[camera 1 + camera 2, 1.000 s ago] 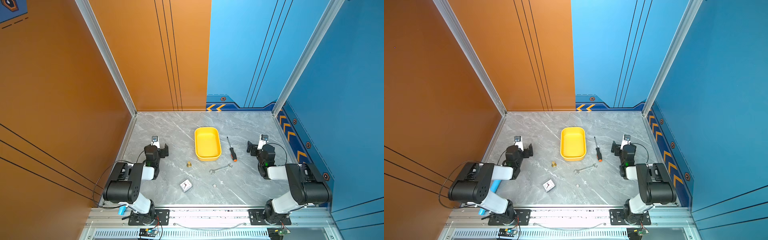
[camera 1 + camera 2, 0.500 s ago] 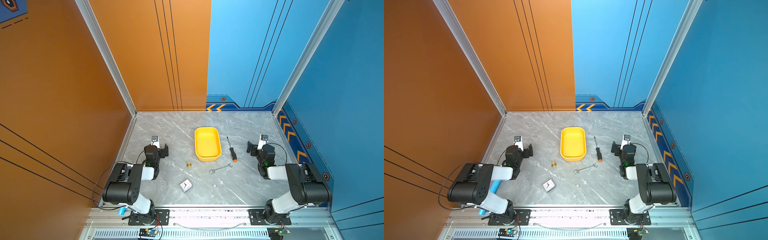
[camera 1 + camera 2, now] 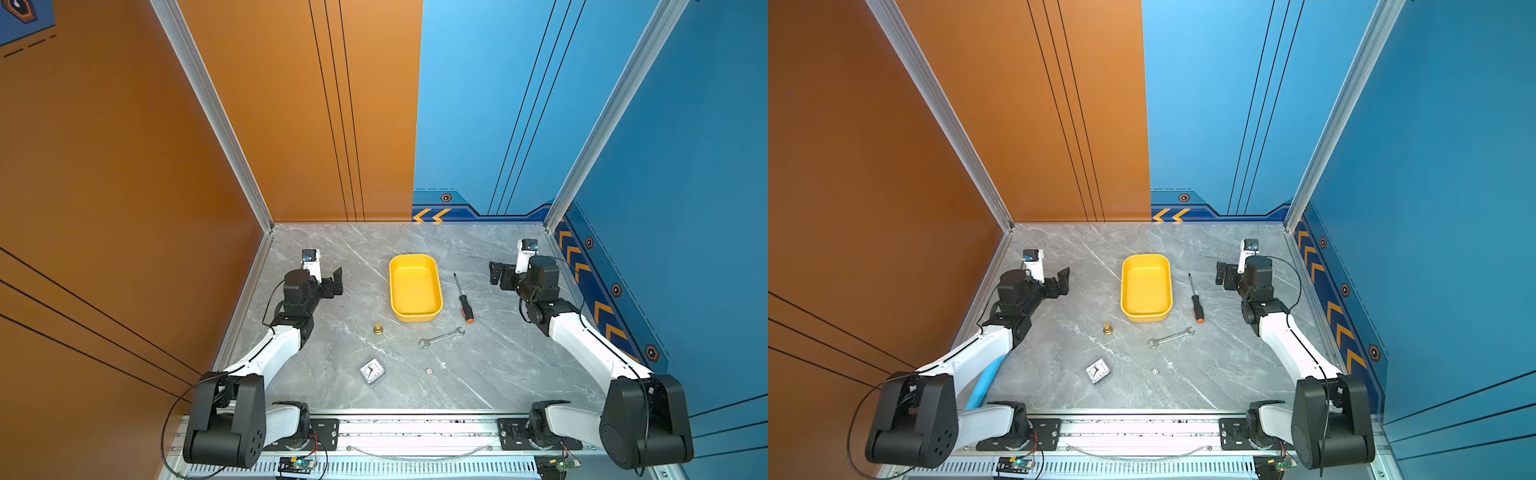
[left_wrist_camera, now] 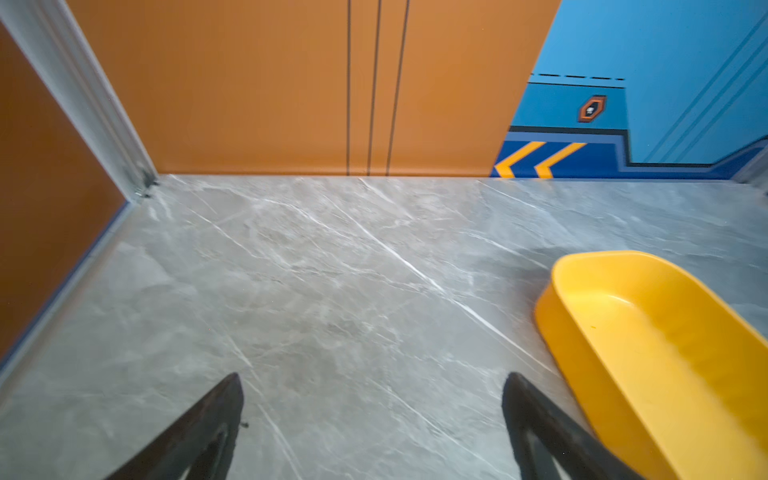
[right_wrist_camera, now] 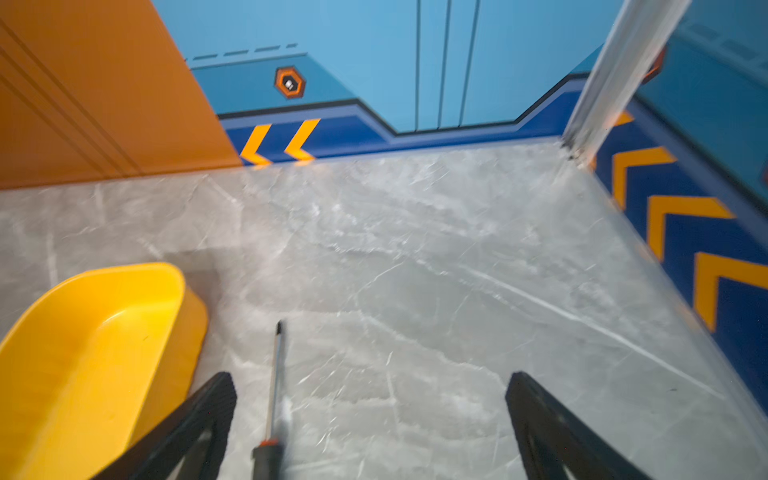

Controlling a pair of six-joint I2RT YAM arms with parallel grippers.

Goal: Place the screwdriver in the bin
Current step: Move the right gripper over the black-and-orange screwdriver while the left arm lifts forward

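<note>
One screwdriver (image 3: 462,298) lies just right of the one bin (image 3: 415,316), long axis front-to-back, tip pointing away from the robot. Left tool (image 4: 372,380) and right tool (image 5: 370,376) gape, released, empty.

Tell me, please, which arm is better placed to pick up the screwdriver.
The right: the screwdriver lies between the bin and the open, empty right gripper, while the left gripper, also open, sits on the bin's far side.
</note>
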